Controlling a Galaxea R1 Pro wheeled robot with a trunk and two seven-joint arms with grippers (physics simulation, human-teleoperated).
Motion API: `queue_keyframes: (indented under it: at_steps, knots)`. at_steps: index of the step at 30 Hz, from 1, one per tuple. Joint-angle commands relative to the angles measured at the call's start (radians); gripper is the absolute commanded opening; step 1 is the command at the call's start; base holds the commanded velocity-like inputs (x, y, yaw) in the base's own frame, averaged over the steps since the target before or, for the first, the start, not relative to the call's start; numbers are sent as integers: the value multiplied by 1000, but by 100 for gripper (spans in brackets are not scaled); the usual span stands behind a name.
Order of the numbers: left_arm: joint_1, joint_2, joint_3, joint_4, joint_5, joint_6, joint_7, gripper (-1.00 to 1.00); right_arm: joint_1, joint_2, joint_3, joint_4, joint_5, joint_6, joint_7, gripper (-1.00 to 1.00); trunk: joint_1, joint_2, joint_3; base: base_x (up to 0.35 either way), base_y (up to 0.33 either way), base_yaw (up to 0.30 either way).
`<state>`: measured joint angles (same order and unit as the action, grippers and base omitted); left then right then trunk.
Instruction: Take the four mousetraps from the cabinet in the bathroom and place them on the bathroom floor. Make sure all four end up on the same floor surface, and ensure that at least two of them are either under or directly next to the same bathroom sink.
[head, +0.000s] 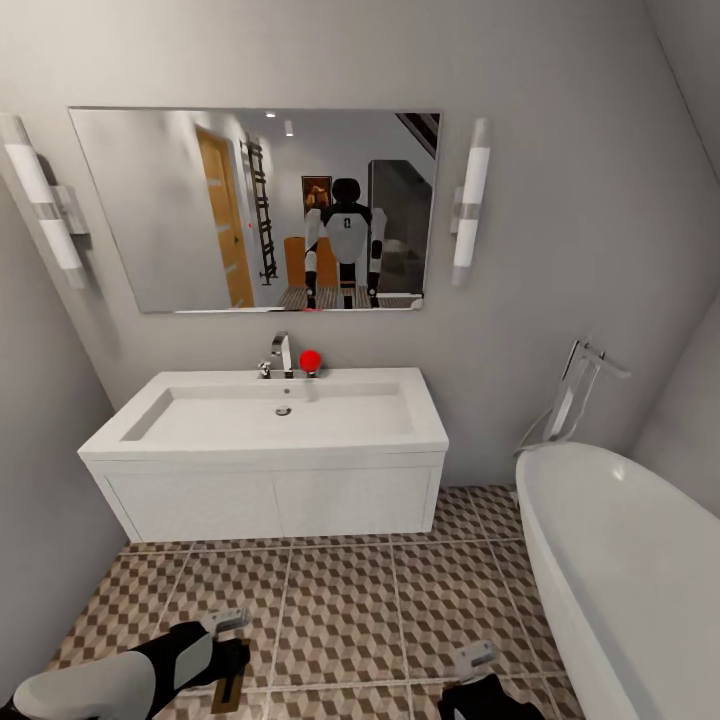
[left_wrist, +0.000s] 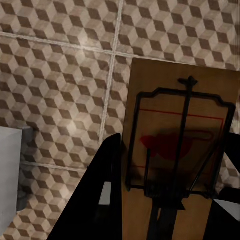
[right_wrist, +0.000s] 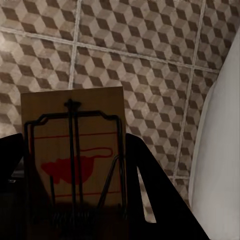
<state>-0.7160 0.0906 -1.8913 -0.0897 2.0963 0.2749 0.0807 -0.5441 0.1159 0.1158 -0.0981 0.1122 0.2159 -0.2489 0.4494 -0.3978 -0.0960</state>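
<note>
1. Mousetraps: one sits in each gripper, held above the bathroom floor (head: 340, 600) in front of the sink (head: 270, 420).
2. Left gripper (left_wrist: 165, 200) is clamped on the left mousetrap (left_wrist: 182, 150); right gripper (right_wrist: 75, 210) is pinching the right mousetrap (right_wrist: 72, 150).
3. They look light, stiff and flat, so probably easy to carry. I'd grip the wooden edges and stay off the wire bar, which could snap.
4. Bathtub (head: 620, 560) is off to the right.

A home bathroom: white sink (head: 262, 420) under a mirror (head: 255, 210), bathtub (head: 625, 570), patterned floor tiles (head: 340, 600).
</note>
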Motion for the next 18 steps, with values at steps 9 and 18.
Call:
queue_keyframes:
  at_steps: [9,18]
  knots:
    - [-2,10,-3,-6,8,-2,9,-100,5,-4,5,0,8,2,3,-100,1,-2,-2,0,0,0]
    - [6,6,-4,-10,8,-24,10,-100,9,-3,6,0,9,-9,3,-100,31,-58,-27,0,0,0]
